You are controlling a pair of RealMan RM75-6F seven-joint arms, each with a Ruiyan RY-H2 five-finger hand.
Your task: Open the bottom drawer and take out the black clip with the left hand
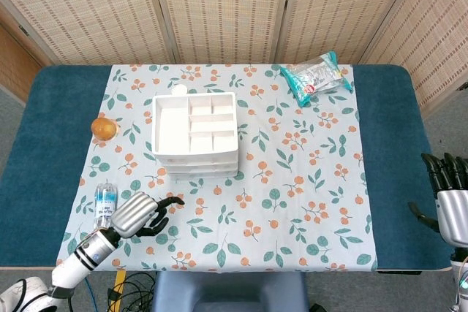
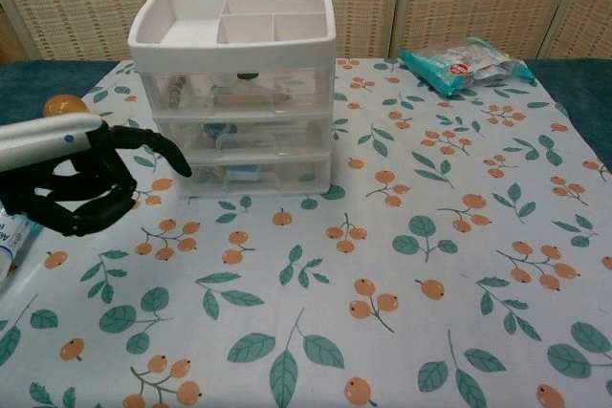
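A white three-drawer organiser [image 1: 194,137] [image 2: 237,83] stands left of centre on the leaf-print cloth, all drawers pushed in. The bottom drawer [image 2: 251,175] shows small items through its clear front; I cannot make out a black clip. My left hand [image 1: 142,214] [image 2: 81,177] hovers in front and to the left of the organiser, empty, fingers loosely curled and apart, one pointing toward the drawers. My right hand [image 1: 450,195] hovers at the table's right edge, fingers spread, holding nothing.
A water bottle [image 1: 105,205] [image 2: 11,225] lies just left of my left hand. An orange round object [image 1: 104,128] [image 2: 63,104] sits further back on the left. A teal snack packet [image 1: 316,77] [image 2: 465,63] lies at the back right.
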